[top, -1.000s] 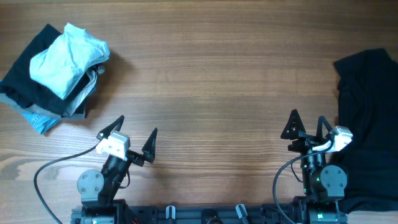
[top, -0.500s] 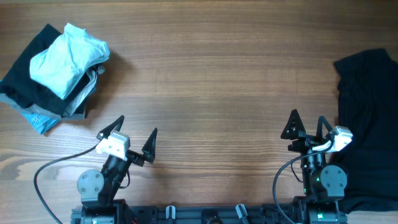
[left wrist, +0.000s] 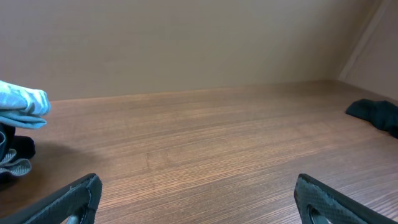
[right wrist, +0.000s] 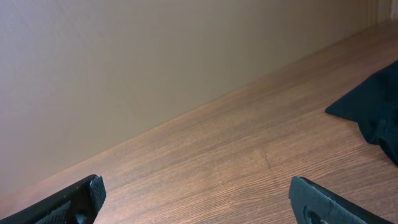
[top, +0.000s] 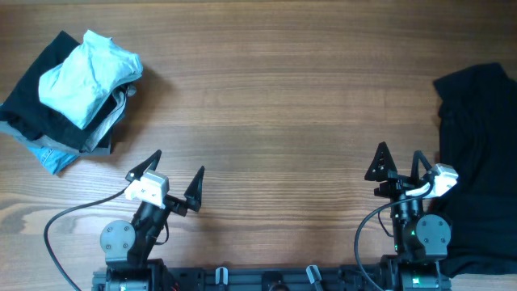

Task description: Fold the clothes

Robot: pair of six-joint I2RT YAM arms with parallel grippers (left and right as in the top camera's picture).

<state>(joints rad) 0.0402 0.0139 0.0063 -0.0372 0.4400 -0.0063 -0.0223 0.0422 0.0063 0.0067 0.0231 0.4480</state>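
**A:** How far along is the folding?

**B:** Not begun, as I judge it. The black T-shirt (top: 477,162) lies in a rumpled heap at the right edge of the overhead frame and runs out of view on that side. I can make out no tidy fold in it. From my right wrist, only a dark corner of it shows at the right of the frame.

**A:** And your fingers?

**B:** Both pairs are spread wide, with nothing between them. My left gripper (top: 176,166) sits at the lower left of the overhead frame, over bare wood. My right gripper (top: 400,160) sits at the lower right, near the shirt's edge but not touching it. In each wrist view my fingertips (left wrist: 74,196) show only in the bottom corners, with open table (top: 275,97) between them.

**A:** What about the pile at the upper left?

**B:** A mint-blue garment (top: 89,69) lies bunched on top of some darker pieces (top: 32,113). It is well apart from both my grippers, and I don't take it to be my job.

**A:** So what is left?

**B:** All of it, I think. I have to take hold of the shirt, pull it to the clear middle of the frame and spread it flat. Then I fold the sleeves and body in. My right side is nearest, so I expect to start there.
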